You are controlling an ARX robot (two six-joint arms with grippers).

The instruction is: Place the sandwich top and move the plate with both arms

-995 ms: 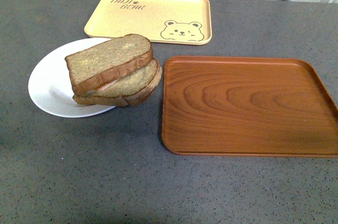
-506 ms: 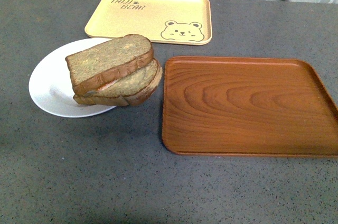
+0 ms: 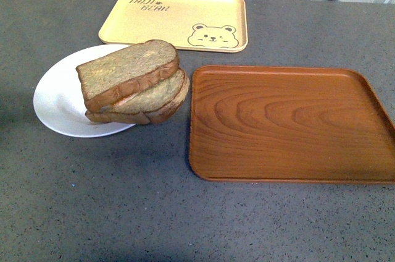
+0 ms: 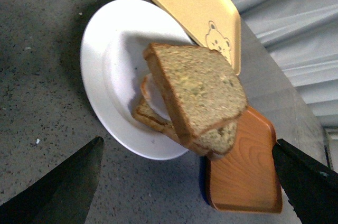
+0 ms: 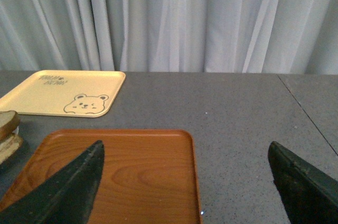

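The sandwich top, a thick speckled brown slice, lies tilted on a lower bread slice on the white plate, left of centre on the grey table. The left wrist view shows the same top slice and plate from above. My left gripper hangs open well above and apart from the plate, with nothing between its fingers. My right gripper is open short of the wooden tray, also holding nothing. Neither arm shows in the front view.
A large brown wood-grain tray lies right of the plate, its edge close to the sandwich. A pale yellow tray with a bear drawing sits behind them. A grey curtain closes off the table's far edge.
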